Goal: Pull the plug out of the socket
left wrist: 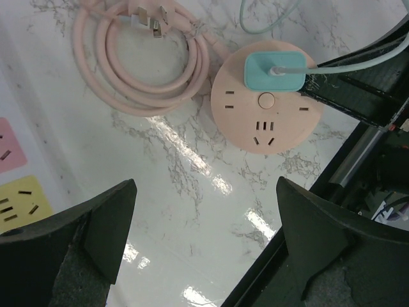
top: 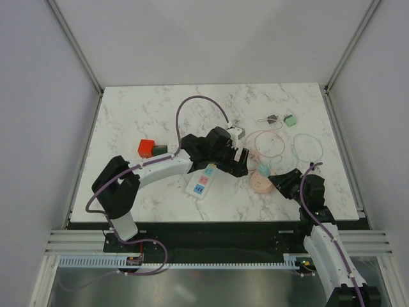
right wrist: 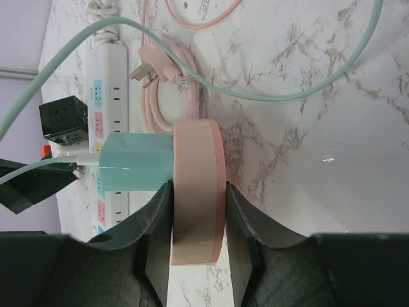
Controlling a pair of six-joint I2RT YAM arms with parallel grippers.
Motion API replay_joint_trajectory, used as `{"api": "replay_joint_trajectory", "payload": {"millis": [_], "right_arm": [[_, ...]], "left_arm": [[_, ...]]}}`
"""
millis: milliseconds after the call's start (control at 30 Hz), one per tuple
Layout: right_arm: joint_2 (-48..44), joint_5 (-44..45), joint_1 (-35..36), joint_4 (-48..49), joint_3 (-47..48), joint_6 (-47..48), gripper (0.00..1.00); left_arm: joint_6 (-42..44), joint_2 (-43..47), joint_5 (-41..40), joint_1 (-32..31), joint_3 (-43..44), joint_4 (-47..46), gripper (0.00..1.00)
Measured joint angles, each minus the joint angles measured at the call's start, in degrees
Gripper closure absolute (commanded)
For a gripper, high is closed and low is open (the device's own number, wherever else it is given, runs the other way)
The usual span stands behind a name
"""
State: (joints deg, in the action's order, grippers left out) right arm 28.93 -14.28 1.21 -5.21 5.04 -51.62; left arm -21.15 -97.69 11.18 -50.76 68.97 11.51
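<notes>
The teal plug (right wrist: 137, 163) sits seated in the outlet face of the round pink socket (right wrist: 198, 192), its pale teal cable (right wrist: 255, 93) curving away across the marble surface (top: 128, 115). The socket is toward the right of the surface's near half, just beyond the right arm's wrist.

The right end effector (right wrist: 197, 192) is closed narrow on this socket. It pinches the disc across its thickness at the edge: one finger on the outlet face beside the plug, the other on the back.

In the left wrist view the socket shows its face from above, with the plug on its upper part and empty outlets below. The left end effector (left wrist: 206, 185) hangs above the surface near it, fingers spread wide and holding nothing.

A coiled pink cable (left wrist: 137, 64) lies just beside the socket, its pronged end resting on the coil. Beyond the coil lies the white power strip (right wrist: 105, 83) with coloured outlet labels, partly under the left arm in the top view. A black cube adapter (right wrist: 62, 120) sits by the strip, and a red cube (top: 146, 148) lies further left.
</notes>
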Motion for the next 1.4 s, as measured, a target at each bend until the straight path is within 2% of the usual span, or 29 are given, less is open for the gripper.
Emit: {"api": "replay_joint_trajectory", "payload": {"millis": [400, 633, 900, 1033, 1300, 1400], "right_arm": [[0.4, -0.3, 0.0, 0.3, 0.0, 0.0, 1.00], [0.5, -0.4, -0.1, 0.3, 0.0, 0.0, 1.00], [1.2, -0.7, -0.2, 1.0, 0.0, 0.0, 1.00], [1.6, -0.8, -0.3, 1.4, 0.0, 0.0, 1.00], [1.6, -0.9, -0.3, 1.4, 0.0, 0.0, 1.00], [1.7, -0.9, -0.3, 1.5, 0.0, 0.0, 1.00]], "left_arm": [[0.3, -9.8, 0.0, -3.3, 10.3, -2.9, 0.06], [3.4, -16.2, 2.0, -3.7, 15.3, -3.5, 0.10], [4.4, -20.9, 4.7, -3.7, 19.6, -3.0, 0.21], [4.3, -21.9, 6.3, -3.7, 21.0, -3.0, 0.32], [3.9, -23.3, 9.5, -3.7, 21.4, -3.0, 0.34], [3.1, -24.0, 11.2, -3.7, 21.4, -3.0, 0.43]]}}
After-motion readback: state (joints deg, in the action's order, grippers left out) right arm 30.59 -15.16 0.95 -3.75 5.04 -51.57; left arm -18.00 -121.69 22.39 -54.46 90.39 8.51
